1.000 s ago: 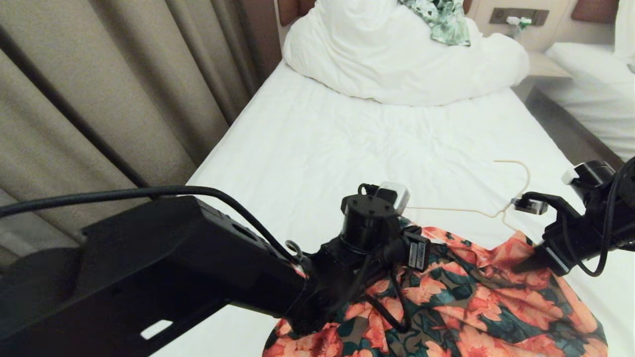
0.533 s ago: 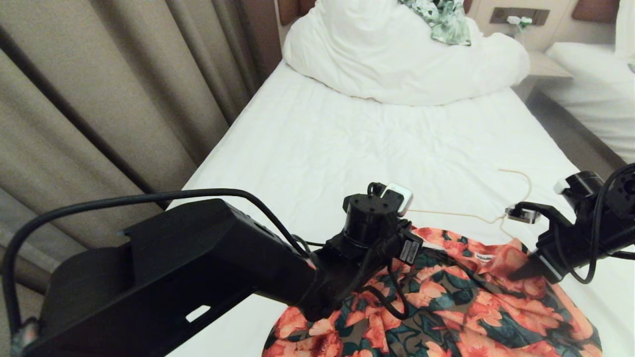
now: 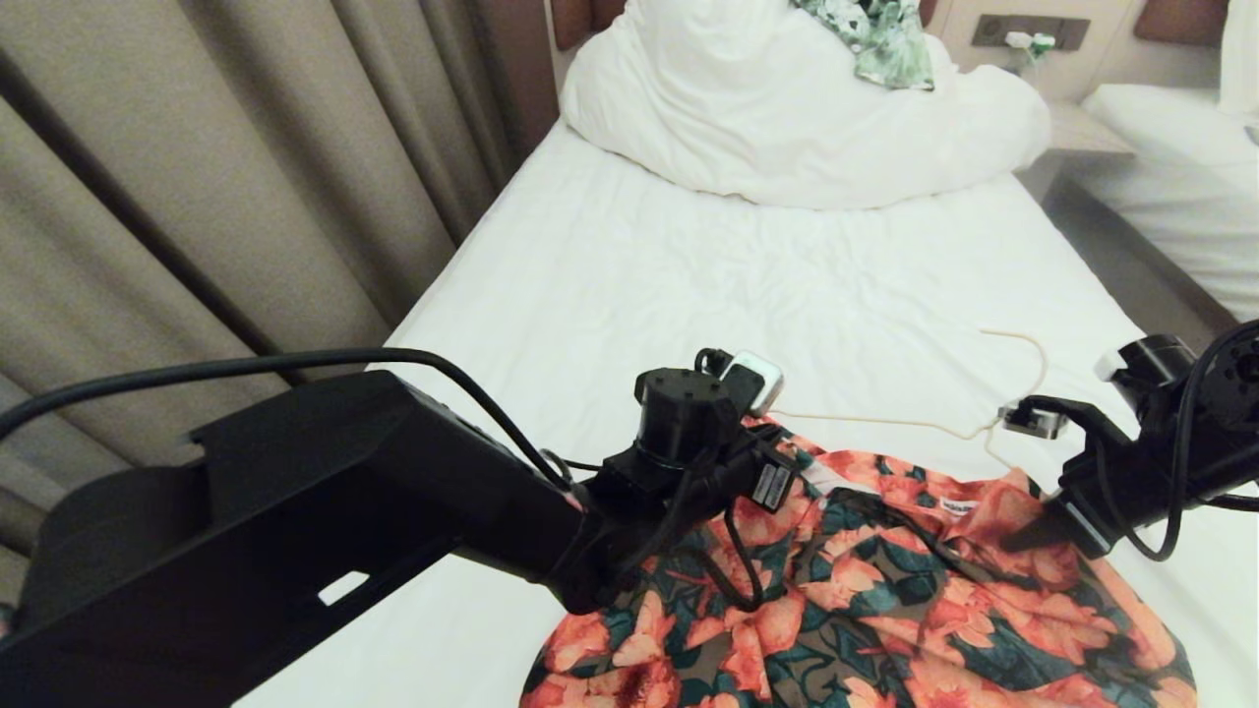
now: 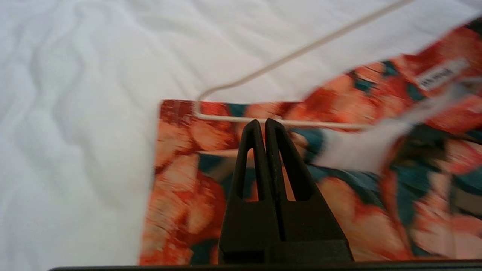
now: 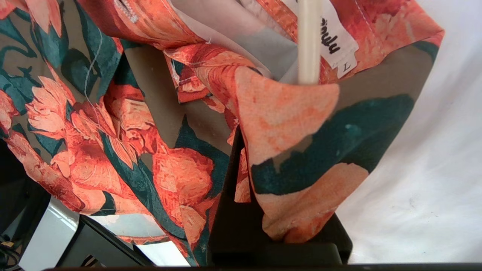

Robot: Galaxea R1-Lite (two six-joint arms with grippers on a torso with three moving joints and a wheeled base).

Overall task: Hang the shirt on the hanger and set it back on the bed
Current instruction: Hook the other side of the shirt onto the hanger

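The shirt (image 3: pixel 885 590) under my arms is printed with large orange-pink flowers on dark green and brown, and its neck label (image 5: pixel 337 41) is white with black lettering. The hanger (image 3: pixel 915 423), just beyond the shirt, is thin and cream-white. The bed (image 3: pixel 689 285) carrying the shirt has a plain white sheet, and the duvet (image 3: pixel 787 118) far beyond the shirt is white too. On the duvet lies a green-and-white leaf-print garment (image 3: pixel 875 34). Both my pincers, left (image 4: pixel 265 124) and right (image 5: pixel 241 162), are black. The curtains (image 3: pixel 197 197) left of the bed are beige-brown.
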